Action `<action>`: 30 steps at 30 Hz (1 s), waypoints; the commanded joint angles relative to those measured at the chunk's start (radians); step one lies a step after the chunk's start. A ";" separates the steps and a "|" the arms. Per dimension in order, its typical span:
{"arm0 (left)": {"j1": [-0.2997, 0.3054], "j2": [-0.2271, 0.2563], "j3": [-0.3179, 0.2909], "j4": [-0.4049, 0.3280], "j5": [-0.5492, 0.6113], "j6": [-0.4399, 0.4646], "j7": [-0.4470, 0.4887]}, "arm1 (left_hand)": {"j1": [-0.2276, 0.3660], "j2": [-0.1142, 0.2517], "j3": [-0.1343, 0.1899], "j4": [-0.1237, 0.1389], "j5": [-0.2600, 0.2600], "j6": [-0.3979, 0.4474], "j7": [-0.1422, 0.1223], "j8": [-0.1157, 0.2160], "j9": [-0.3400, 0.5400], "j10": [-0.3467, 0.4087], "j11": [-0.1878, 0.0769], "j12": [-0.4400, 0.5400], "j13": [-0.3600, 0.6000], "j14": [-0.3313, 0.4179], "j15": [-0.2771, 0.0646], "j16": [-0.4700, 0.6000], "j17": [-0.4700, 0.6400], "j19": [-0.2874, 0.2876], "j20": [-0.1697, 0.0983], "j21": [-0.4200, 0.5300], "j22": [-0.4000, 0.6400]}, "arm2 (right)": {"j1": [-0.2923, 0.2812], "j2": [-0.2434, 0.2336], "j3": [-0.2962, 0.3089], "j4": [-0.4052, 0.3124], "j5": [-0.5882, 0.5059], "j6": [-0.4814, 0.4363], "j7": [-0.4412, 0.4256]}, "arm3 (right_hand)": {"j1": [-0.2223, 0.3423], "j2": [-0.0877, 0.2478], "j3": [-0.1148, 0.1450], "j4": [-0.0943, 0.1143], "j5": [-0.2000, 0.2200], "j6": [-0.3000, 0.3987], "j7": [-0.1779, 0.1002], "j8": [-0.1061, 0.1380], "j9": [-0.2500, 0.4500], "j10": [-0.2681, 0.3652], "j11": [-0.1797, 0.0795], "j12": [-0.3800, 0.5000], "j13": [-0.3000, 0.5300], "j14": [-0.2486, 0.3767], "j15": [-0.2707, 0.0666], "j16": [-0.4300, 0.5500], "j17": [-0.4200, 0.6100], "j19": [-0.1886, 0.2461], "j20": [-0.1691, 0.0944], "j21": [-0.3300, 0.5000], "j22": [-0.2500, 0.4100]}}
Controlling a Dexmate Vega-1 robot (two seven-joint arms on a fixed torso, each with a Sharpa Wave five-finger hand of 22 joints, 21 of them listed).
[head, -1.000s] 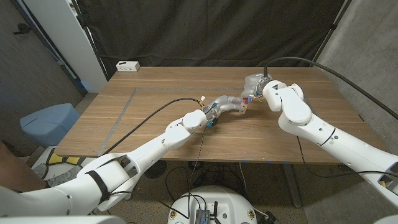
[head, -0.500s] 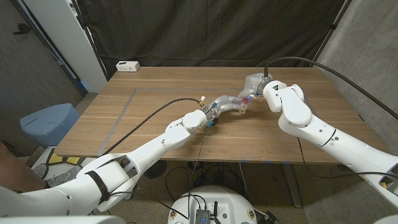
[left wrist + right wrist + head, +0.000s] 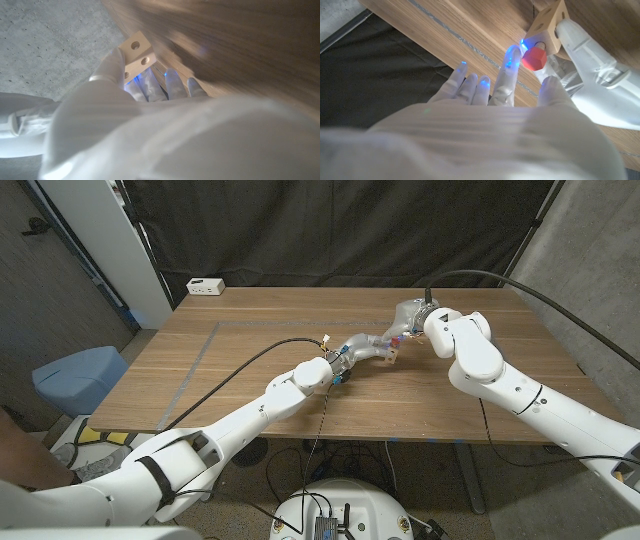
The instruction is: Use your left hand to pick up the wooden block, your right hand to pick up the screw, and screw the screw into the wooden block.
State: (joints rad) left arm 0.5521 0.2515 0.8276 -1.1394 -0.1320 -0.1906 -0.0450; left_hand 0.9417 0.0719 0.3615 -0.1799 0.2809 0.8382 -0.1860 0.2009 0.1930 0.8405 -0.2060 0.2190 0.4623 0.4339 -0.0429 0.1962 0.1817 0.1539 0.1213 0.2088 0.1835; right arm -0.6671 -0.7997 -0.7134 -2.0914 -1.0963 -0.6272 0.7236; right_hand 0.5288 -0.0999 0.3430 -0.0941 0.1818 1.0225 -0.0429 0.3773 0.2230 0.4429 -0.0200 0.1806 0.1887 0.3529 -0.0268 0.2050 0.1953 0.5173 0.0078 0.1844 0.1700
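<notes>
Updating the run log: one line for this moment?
left hand holds wooden block | right hand open beside red screw at block | both above table

Wooden block point(image 3: 389, 356) between left hand point(image 3: 362, 348) and right hand point(image 3: 407, 315) (screw point(image 3: 535, 58) against it).

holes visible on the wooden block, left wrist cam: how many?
3: one on one face, two on the adjacent face of the pale wooden block held in the left hand. Other faces are hidden, so there may be more.
</notes>
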 commanded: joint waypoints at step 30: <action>0.021 0.017 0.001 -0.048 0.009 0.025 0.011 | -0.008 0.012 0.033 0.025 0.004 0.041 0.030 0.005 0.005 0.005 0.003 0.007 0.038 0.005 -0.030 0.001 0.002 0.006 0.001 0.003 0.004 | 0.004 -0.071 0.047 -0.070 0.120 0.048 0.085 | 0.207 -0.019 0.079 -0.090 0.010 -0.298 -0.062 -0.106 0.009 -0.225 -0.061 -0.003 0.008 -0.148 0.031 -0.020 -0.005 -0.064 0.048 0.002 0.000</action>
State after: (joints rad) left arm 0.5696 0.2658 0.8274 -1.1786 -0.1275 -0.1706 -0.0401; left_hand 0.9414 0.0716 0.3619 -0.1795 0.2813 0.8380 -0.1858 0.1993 0.1933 0.8349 -0.2042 0.2191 0.4624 0.4339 -0.0429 0.1962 0.1818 0.1539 0.1213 0.2088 0.1835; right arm -0.6706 -0.8516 -0.6675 -2.1513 -0.9955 -0.5847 0.7928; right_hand 0.7115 -0.1182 0.4102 -0.1850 0.1888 0.7291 -0.0976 0.2733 0.2303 0.2259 -0.0783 0.1732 0.1932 0.2120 0.0035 0.1847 0.1906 0.4587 0.0556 0.1845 0.1674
